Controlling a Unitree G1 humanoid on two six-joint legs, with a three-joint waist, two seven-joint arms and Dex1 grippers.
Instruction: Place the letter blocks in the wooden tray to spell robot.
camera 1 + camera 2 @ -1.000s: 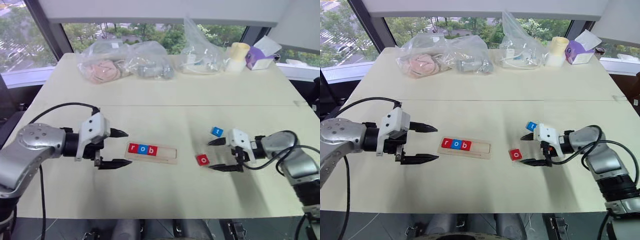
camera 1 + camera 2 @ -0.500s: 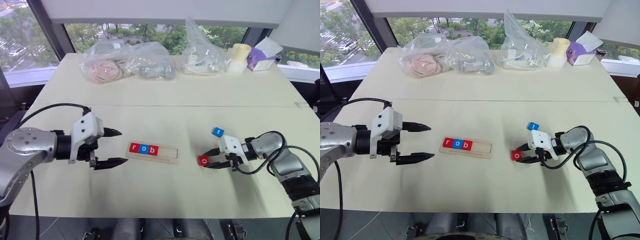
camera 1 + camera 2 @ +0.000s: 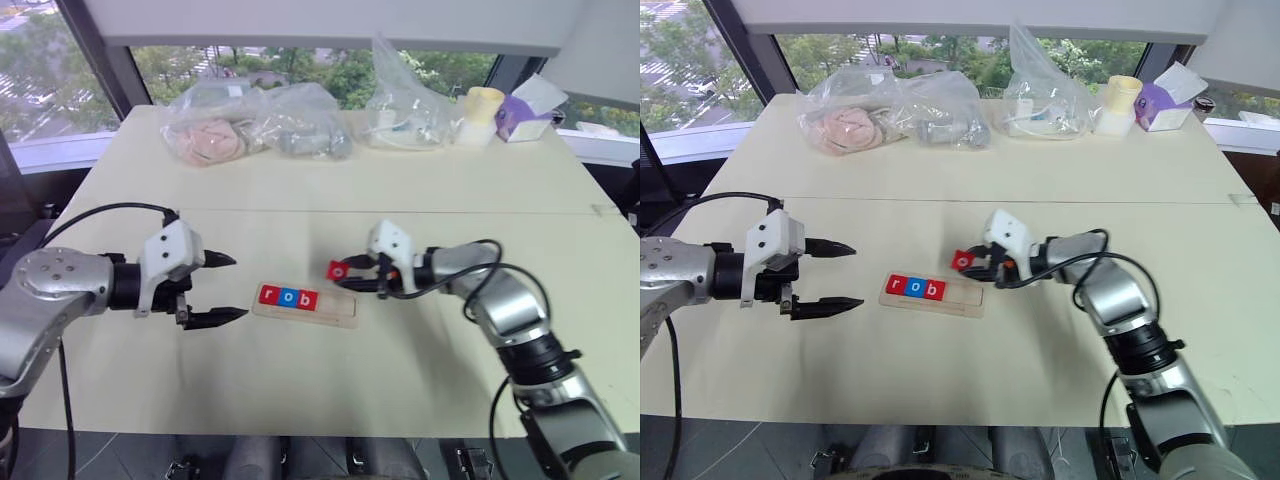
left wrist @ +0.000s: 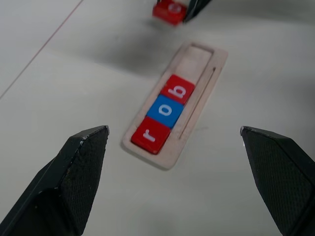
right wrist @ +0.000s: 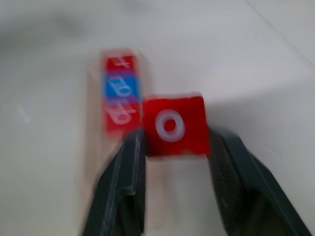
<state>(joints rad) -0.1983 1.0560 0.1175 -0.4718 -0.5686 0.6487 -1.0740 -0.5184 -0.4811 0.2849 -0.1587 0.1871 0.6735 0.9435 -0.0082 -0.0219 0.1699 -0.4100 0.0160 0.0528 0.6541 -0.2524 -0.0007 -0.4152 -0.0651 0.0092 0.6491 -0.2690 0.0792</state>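
Note:
The wooden tray (image 3: pixel 336 307) lies at the table's middle. It holds a red r (image 3: pixel 268 294), a blue o (image 3: pixel 286 297) and a red b (image 3: pixel 304 300) side by side at its left end; its right part is bare. My right gripper (image 3: pixel 342 274) is shut on a red o block (image 3: pixel 337 270) and holds it in the air just above and behind the tray's right end. The right wrist view shows this block (image 5: pixel 173 125) pinched between both fingers. My left gripper (image 3: pixel 238 288) stands open to the left of the tray with nothing between its fingers.
Along the far edge by the window lie clear plastic bags (image 3: pixel 250 130) with stuff inside, another bag (image 3: pixel 405 105), a pale yellow cup (image 3: pixel 478 105) and a purple box (image 3: pixel 525 112). A seam (image 3: pixel 300 211) crosses the table behind the tray.
My right gripper shut on the red o block at the right of the table, lifted it and carried it left to the tray's right end. The left gripper stayed open and moved a little to the left.

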